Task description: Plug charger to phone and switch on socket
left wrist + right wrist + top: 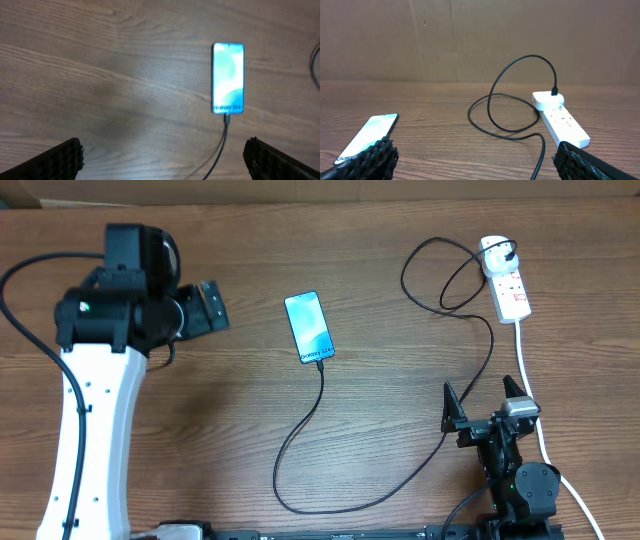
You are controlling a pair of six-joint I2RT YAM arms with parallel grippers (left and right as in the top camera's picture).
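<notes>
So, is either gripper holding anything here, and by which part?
Nothing is held. The left gripper and the right gripper are both open and empty; the charger cable runs to the phone, clear of both.

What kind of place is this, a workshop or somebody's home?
Most likely a robot test bench, not a home. Robot arms sit at a wooden table, a plain brown board stands behind it, and a phone on its cable lies near a power strip.
</notes>
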